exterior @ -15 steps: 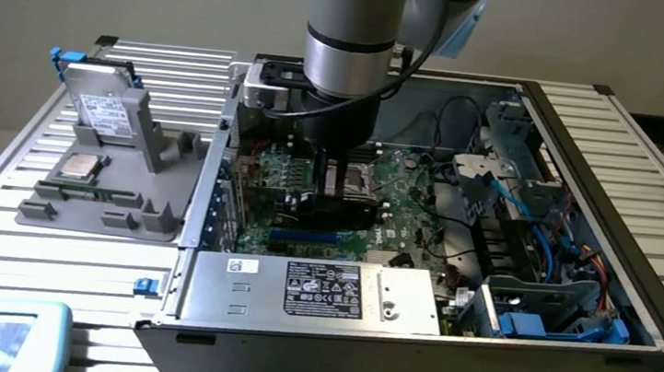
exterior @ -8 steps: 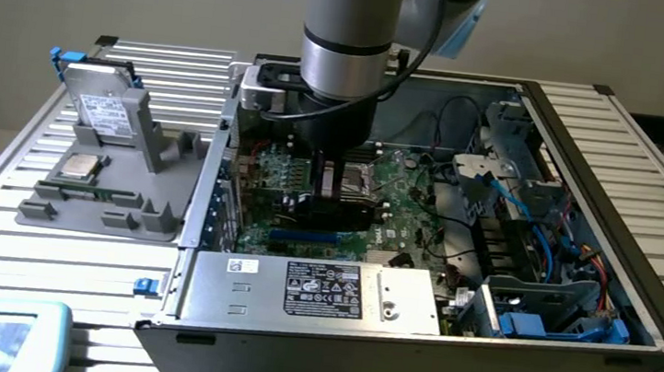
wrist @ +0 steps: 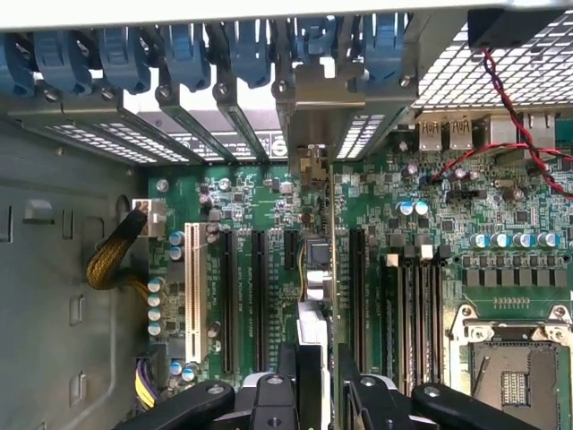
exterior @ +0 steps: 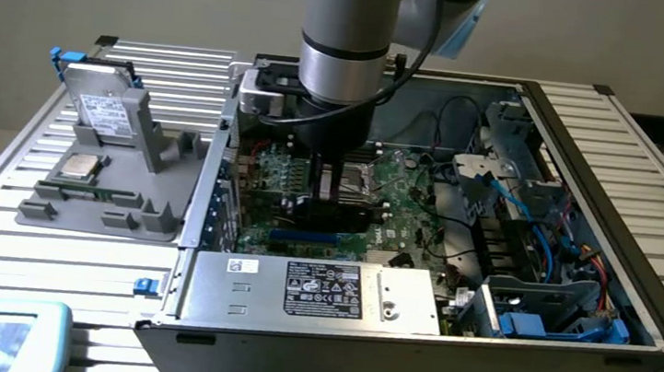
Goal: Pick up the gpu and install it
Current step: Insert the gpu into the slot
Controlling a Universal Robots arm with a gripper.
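Observation:
The gpu (wrist: 315,269) stands on edge between my fingers, seen as a thin strip running over the green motherboard (wrist: 430,242) between its long black slots. Its silver end bracket (wrist: 319,94) reaches the row of slot covers with blue clips at the case's back wall. My gripper (wrist: 315,363) is shut on the card, one black finger on each face. In the exterior view the gripper (exterior: 331,191) is down inside the open computer case (exterior: 624,226), with the dark gpu (exterior: 348,212) low over the motherboard (exterior: 412,190).
A grey fixture (exterior: 119,210) at the exterior view's left holds a silver drive with a white label (exterior: 105,111) and a small square processor chip (exterior: 81,166). The power supply (exterior: 309,290) sits at the case's front. Blue and black cables (exterior: 550,227) crowd the case's right side.

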